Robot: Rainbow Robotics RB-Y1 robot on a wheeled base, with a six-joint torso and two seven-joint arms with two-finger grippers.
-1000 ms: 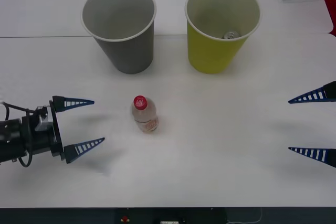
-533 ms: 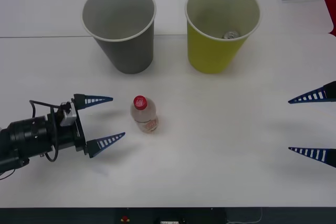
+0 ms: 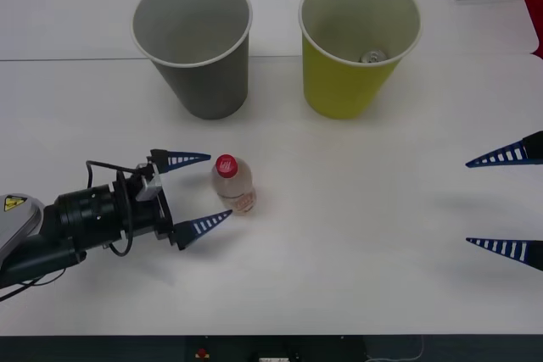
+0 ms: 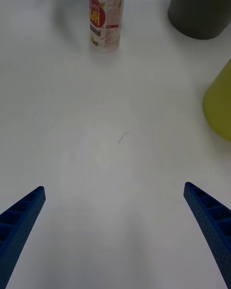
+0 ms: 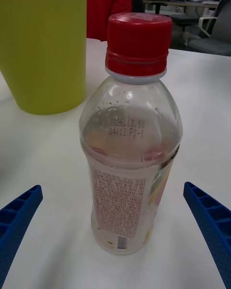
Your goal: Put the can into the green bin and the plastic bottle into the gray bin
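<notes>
Left gripper: the left gripper point(image 3: 199, 190) is sliding in low over the white desk point(image 3: 356, 235) from the robot's left, way closer to the bottle than a second ago. Its blue ribbed fingers are spread wide, holding nothing, and the tips are just reaching either side of the bottle without touching it.

Bottle: the small clear plastic bottle with the red cap and printed label point(image 3: 233, 185) is standing upright near the middle of the desk, in front of the gray bin. It hasn't budged. In the left wrist view the bottle point(image 5: 131, 135) is sitting dead centre between the two fingers, so the line-up looks good to me.

Can: the small silvery metal can point(image 3: 372, 57) is already lying at the bottom of the big yellow-green tapered bin point(image 3: 356, 40), so I'd say that half is done.

Gray bin: the big gray tapered bin point(image 3: 197, 48) is standing at the far side, beside the green one.

Right gripper: the right gripper point(image 3: 506, 203) is waiting at the desk's right edge, fingers apart, gripping nothing.

Meaning: I'm guessing the squeeze on the bottle is coming next.
</notes>
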